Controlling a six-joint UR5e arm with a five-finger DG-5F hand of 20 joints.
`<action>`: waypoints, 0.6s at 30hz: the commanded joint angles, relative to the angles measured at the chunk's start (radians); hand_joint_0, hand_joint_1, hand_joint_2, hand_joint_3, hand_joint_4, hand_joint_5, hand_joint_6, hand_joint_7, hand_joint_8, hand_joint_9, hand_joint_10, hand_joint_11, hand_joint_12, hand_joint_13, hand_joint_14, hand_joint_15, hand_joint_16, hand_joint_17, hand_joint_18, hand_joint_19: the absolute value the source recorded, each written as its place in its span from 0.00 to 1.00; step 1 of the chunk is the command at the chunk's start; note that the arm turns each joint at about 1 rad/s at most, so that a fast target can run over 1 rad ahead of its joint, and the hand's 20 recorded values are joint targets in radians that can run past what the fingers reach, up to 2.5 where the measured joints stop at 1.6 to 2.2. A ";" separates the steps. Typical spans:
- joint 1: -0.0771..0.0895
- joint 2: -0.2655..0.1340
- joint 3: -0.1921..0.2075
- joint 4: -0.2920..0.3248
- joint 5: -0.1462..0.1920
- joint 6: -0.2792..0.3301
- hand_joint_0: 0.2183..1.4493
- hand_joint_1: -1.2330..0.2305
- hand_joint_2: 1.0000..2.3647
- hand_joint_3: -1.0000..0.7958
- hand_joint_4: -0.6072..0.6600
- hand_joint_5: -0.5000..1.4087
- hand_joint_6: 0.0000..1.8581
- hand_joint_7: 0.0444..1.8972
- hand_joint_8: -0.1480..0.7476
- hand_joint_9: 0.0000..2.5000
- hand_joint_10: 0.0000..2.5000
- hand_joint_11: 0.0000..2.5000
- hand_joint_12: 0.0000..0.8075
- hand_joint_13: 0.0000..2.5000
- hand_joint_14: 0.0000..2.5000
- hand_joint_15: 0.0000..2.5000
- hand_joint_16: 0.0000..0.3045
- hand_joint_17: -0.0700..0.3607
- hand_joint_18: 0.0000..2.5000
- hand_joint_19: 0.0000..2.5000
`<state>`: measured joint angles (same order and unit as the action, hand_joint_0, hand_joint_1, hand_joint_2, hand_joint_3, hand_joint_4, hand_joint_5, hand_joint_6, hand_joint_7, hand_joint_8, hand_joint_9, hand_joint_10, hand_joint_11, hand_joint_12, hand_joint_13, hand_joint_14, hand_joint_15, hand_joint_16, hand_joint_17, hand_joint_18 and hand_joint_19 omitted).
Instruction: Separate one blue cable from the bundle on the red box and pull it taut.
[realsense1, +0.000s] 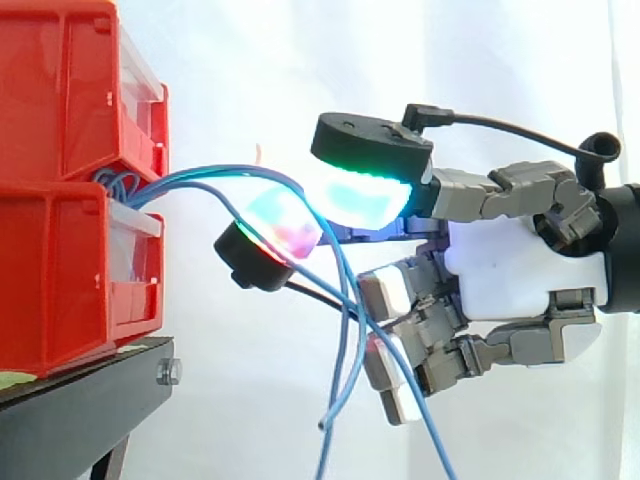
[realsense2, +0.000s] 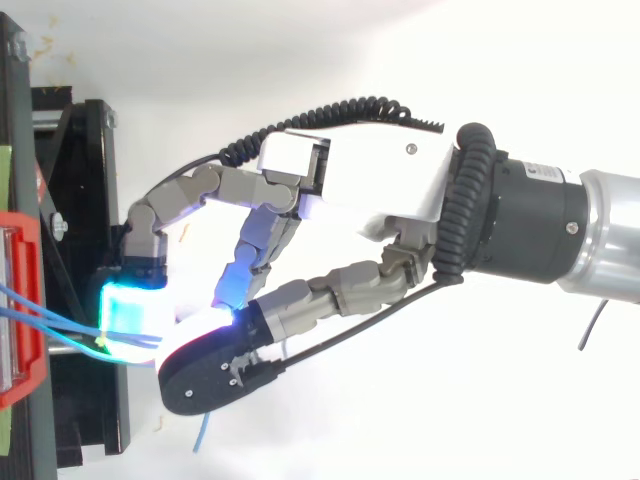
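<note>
You'll find the thin blue cables (realsense1: 190, 180) coming out of the gap between the two stacked red plastic bins (realsense1: 60, 270). From there they arc out level toward the hand (realsense1: 520, 270), which comes in from the right at the height of that gap. In the top view the same strands (realsense2: 50, 318) run from the bin's rim (realsense2: 22, 385) straight in over the cyan-lit fingertip.

The bins sit on a black metal stand (realsense1: 90, 410) in front of a white curtain (realsense1: 250, 60). Between the bins and the hand there is only open air, crossed by the cables. Past the fingertips the strands droop in loose loops. They hang down in front of the lower fingers and run off the bottom of the side view.

The hand is closed in a pinch. Two thick glowing pads (realsense1: 360, 195), one green-cyan above and one reddish below, meet around the cables just right of the bins. You cannot tell from either view how many strands sit between them. The rest of the fingers are curled inward below the pinch, and the hanging strands cross in front of them.
</note>
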<state>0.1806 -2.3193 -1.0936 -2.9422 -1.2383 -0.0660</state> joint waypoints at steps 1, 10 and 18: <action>-0.004 0.008 0.000 -0.005 -0.007 -0.002 0.30 0.37 0.01 0.42 0.42 0.21 0.41 0.47 0.36 0.47 0.01 0.21 0.40 0.45 0.01 0.25 0.17 0.44 0.32 0.34; -0.007 0.063 0.000 -0.115 -0.007 -0.023 0.33 0.29 0.00 0.29 0.50 0.19 0.50 0.39 0.38 0.47 0.01 0.28 0.39 0.43 0.01 0.25 0.17 0.43 0.30 0.33; -0.006 0.075 0.000 -0.172 -0.007 -0.029 0.27 0.33 0.00 0.28 0.49 0.21 0.48 0.44 0.38 0.49 0.01 0.27 0.40 0.44 0.01 0.25 0.17 0.44 0.32 0.32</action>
<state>0.1737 -2.2463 -1.0937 -3.1036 -1.2456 -0.0943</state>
